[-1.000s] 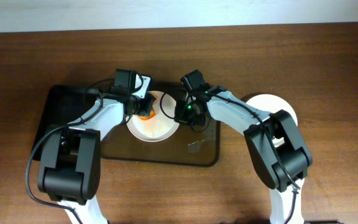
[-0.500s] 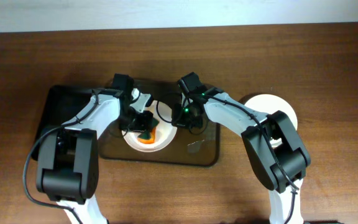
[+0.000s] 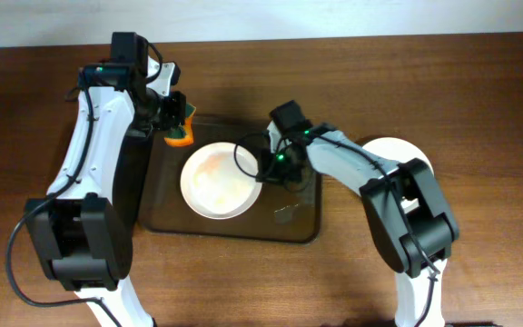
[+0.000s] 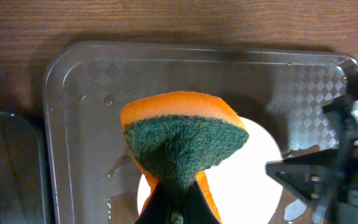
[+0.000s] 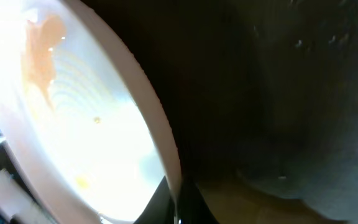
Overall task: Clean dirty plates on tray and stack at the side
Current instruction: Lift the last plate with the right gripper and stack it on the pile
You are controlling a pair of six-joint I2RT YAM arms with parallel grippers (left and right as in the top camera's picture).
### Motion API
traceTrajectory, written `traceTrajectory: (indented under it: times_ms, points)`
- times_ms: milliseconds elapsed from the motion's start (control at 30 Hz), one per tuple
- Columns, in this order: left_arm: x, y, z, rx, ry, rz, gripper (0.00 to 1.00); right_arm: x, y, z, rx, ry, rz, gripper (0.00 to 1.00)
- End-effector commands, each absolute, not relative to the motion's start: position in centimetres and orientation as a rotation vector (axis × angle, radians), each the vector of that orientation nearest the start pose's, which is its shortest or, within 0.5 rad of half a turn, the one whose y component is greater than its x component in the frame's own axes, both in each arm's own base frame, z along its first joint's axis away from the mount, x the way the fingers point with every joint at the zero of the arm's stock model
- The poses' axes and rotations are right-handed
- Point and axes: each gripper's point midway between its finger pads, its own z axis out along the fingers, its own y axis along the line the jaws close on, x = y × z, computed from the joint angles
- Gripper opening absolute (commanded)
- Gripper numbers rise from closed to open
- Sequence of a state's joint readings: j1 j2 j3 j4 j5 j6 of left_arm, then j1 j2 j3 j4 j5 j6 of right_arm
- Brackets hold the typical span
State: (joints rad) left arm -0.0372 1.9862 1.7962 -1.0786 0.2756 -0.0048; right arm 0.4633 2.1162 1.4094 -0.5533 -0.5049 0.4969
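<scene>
A white plate (image 3: 219, 181) with faint orange smears lies on the smoky translucent tray (image 3: 300, 227). My right gripper (image 3: 263, 169) is shut on the plate's right rim; the right wrist view shows the rim (image 5: 160, 134) pinched between the fingers (image 5: 178, 208). My left gripper (image 3: 176, 127) is shut on an orange and green sponge (image 3: 182, 134) held above the tray's far left corner, off the plate. In the left wrist view the sponge (image 4: 184, 140) hangs over the tray (image 4: 79, 93) and plate (image 4: 253, 174). A clean white plate (image 3: 405, 156) lies on the table to the right.
A glossy black tray (image 3: 80, 168) lies left of the smoky tray, partly under my left arm. A wet patch (image 3: 286, 213) shows on the smoky tray's near right. The wooden table (image 3: 479, 109) extends around; a pale wall runs along the far edge.
My left gripper lifted the sponge off the plate and moved it back and left to the tray's far left corner. The plate shows less orange. My right gripper stayed on the rim.
</scene>
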Motion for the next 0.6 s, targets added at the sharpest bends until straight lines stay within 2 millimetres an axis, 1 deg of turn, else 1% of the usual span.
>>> traceTrajectory:
  times_ms: [0, 33, 67, 100, 200, 267, 300, 333, 400, 433, 467, 533, 567]
  points:
    - [43.7, -6.1, 11.9, 0.075, 2.871, -0.387, 0.00, 37.4, 27.3, 7.6, -0.304, 2.802, 1.057, 0.04]
    - [43.5, -6.1, 11.4, 0.074, 2.879, -0.388, 0.00, 37.0, 26.6, 9.0, -0.350, 2.787, 1.026, 0.04]
    - [43.4, -6.1, 11.2, 0.073, 2.881, -0.388, 0.00, 36.8, 26.0, 9.6, -0.359, 2.787, 0.976, 0.04]
    - [43.4, -6.1, 11.0, 0.073, 2.883, -0.388, 0.00, 36.8, 24.8, 10.2, -0.337, 2.799, 0.870, 0.04]
    - [43.4, -6.1, 10.7, 0.073, 2.882, -0.388, 0.00, 37.3, 20.5, 11.6, -0.271, 2.790, 0.469, 0.04]
    - [43.5, -6.1, 10.8, 0.074, 2.877, -0.388, 0.00, 37.6, 17.5, 13.0, -0.230, 2.746, 0.190, 0.04]
    - [43.6, -6.1, 10.8, 0.074, 2.874, -0.388, 0.00, 37.7, 16.6, 13.5, -0.220, 2.723, 0.093, 0.04]
    - [43.7, -6.1, 10.8, 0.075, 2.870, -0.387, 0.00, 37.9, 15.1, 14.4, -0.179, 2.678, -0.072, 0.04]
    - [43.7, -6.1, 10.8, 0.076, 2.867, -0.387, 0.00, 37.9, 14.2, 15.2, -0.164, 2.616, -0.248, 0.04]
    - [43.7, -6.1, 10.8, 0.076, 2.866, -0.387, 0.00, 37.7, 14.1, 15.5, -0.160, 2.588, -0.313, 0.04]
    - [43.7, -6.1, 10.8, 0.076, 2.866, -0.387, 0.00, 37.4, 14.4, 16.1, -0.188, 2.541, -0.402, 0.04]
    - [43.7, -6.1, 10.8, 0.076, 2.867, -0.387, 0.00, 37.1, 15.1, 17.2, -0.217, 2.456, -0.513, 0.04]
    - [43.7, -6.1, 10.8, 0.076, 2.867, -0.387, 0.00, 36.7, 15.5, 18.1, -0.234, 2.385, -0.597, 0.04]
